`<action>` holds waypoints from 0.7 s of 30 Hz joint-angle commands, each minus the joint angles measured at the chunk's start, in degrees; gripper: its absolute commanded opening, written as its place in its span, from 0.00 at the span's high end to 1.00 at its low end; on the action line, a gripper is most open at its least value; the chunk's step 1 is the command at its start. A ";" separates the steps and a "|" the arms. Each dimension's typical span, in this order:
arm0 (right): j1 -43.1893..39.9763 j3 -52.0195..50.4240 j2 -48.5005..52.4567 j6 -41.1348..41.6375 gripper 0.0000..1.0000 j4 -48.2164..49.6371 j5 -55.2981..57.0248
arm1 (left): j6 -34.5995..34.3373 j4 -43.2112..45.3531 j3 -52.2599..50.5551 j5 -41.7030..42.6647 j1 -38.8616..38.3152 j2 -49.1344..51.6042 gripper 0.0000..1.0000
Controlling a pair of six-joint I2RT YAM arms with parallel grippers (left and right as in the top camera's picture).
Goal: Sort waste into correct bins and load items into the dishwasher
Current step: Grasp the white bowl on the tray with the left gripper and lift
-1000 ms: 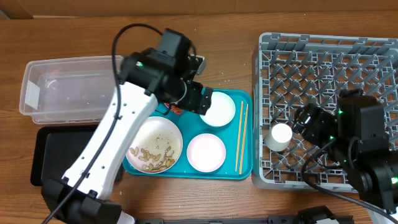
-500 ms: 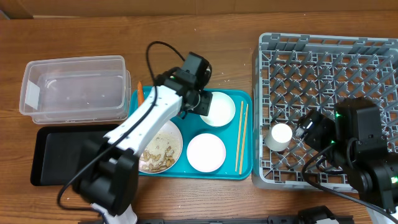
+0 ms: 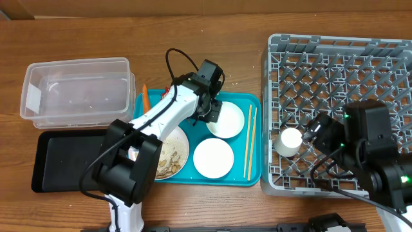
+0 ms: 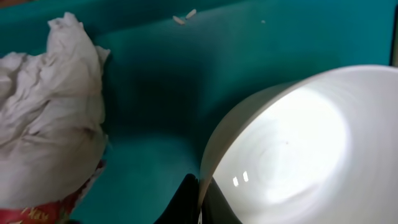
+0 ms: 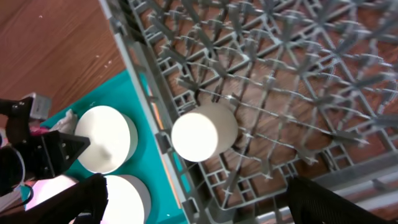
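My left gripper is shut on the near rim of the white bowl on the teal tray; one black finger is outside the bowl, the other inside. Beside it lie the crumpled white tissue and the red wrapper. The pale pink bowl, the plate with food bits and the chopsticks are also on the tray. The carrot lies at its left edge. The white cup stands upside down in the grey rack. My right gripper hangs open just right of the cup.
The clear tub stands at the far left with the black tray in front of it. The teal tray sits between them and the rack. A few rice bits lie on the teal surface.
My left gripper has closed on the white bowl's rim after the arm came down over the tray. The right gripper has opened a little wider, still beside the cup.
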 commanded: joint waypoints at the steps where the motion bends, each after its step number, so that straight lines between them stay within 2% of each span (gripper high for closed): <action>1: 0.28 0.76 0.79 -9.07 0.05 3.80 -9.05 | 0.35 -4.72 6.64 -0.63 0.00 -2.73 0.96; 5: 0.28 0.76 2.45 -18.32 0.06 8.66 -22.82 | 0.37 -11.56 13.81 -0.94 0.00 -4.07 0.96; 11: 0.28 0.35 7.78 -17.55 0.19 12.35 -27.04 | 1.44 -20.46 23.63 2.03 -0.59 -6.97 0.96; 16: 0.28 0.35 13.79 -15.72 0.21 15.34 -27.89 | 1.38 -22.95 26.58 2.12 -1.57 -11.06 0.96; 21: 0.33 0.35 18.32 -15.72 0.23 21.59 -35.06 | 1.38 -22.71 26.58 0.61 -4.42 -14.53 0.96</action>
